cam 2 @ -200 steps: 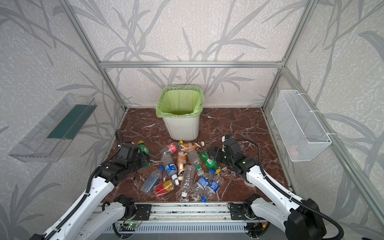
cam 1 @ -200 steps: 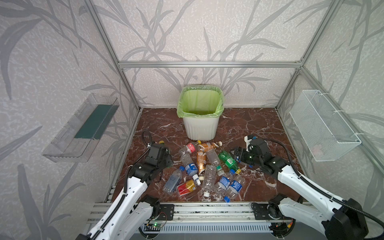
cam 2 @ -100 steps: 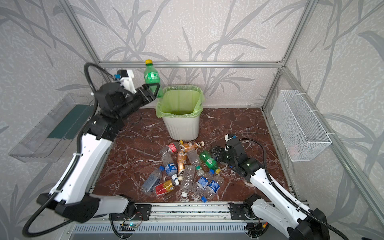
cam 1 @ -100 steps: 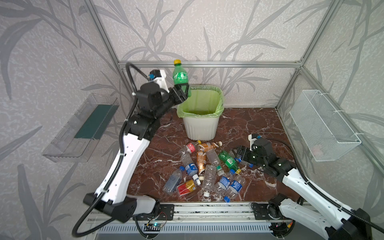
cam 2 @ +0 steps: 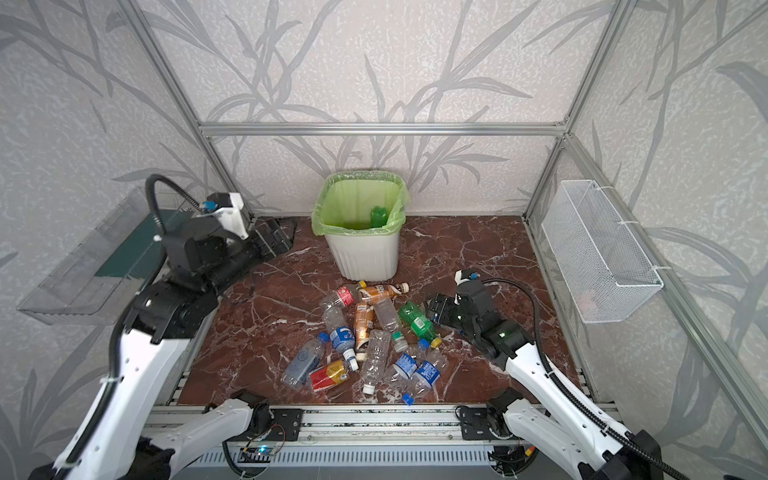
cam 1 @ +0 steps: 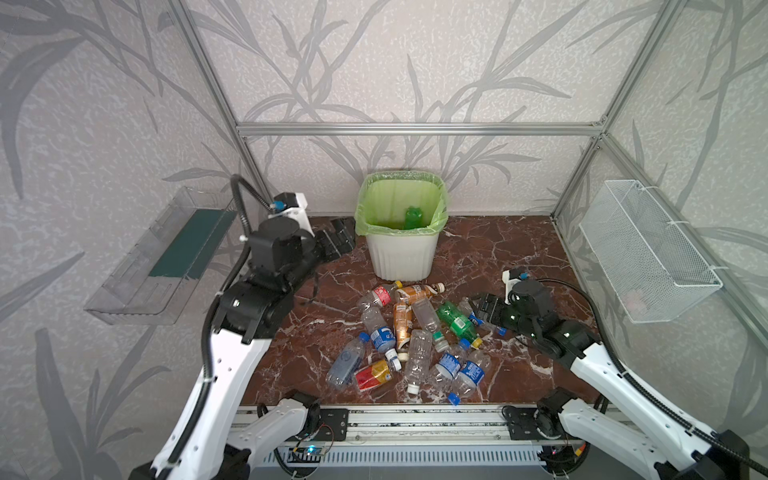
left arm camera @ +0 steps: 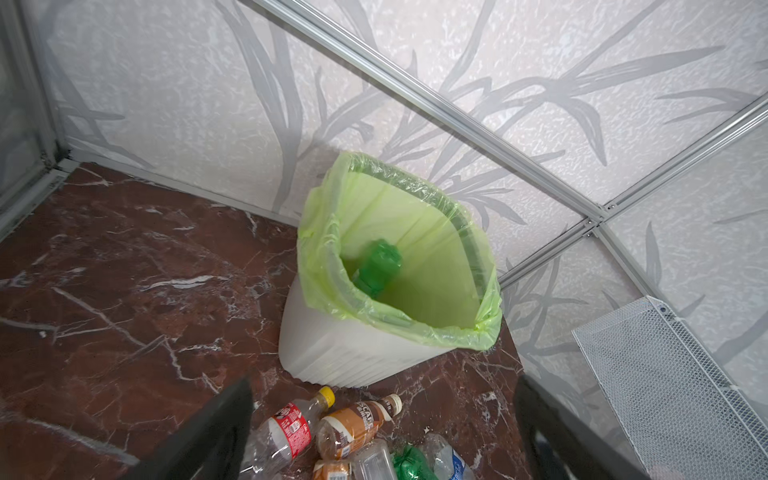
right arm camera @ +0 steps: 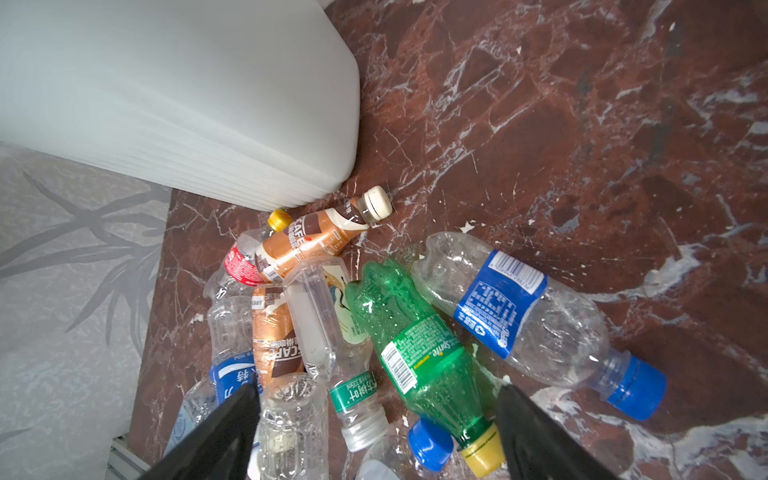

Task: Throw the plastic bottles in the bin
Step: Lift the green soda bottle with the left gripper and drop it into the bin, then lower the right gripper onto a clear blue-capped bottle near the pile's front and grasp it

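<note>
Left gripper [cam 1: 340, 240] open and empty, near the bin [cam 1: 401, 257]. One green bottle [cam 1: 412, 218] is inside the bin, roughly on end against the liner, too blurred to read. Right gripper [right arm camera: 376, 388] open over the bottle pile [cam 1: 417, 353] in front of the bin, jaws either side of the green "Sprite" bottle [right arm camera: 419, 353], whose long axis runs away from the bin with the yellow cap at the far end; amber "CAFE" bottle [right arm camera: 307, 241] lies along the bin's front wall.

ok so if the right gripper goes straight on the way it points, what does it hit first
Most likely the green bottle, dead ahead of the open right gripper in its wrist view; depth is hard to judge.
</note>
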Controlling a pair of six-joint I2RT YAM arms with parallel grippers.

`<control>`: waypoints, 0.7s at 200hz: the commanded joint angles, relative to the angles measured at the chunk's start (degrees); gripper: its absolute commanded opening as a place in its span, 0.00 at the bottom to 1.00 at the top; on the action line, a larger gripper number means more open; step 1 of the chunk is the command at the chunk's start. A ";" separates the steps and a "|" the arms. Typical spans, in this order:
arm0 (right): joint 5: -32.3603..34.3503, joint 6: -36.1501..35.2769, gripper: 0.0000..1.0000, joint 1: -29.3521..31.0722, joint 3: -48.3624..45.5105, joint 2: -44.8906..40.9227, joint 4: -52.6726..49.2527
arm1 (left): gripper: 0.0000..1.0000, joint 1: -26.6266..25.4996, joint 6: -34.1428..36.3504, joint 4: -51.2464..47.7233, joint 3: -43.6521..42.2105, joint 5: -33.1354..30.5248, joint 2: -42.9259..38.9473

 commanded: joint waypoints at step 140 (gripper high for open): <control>0.77 8.26 0.88 0.49 -2.16 -2.96 -14.10 | 0.94 0.26 -7.54 -0.41 -31.26 -3.70 -11.61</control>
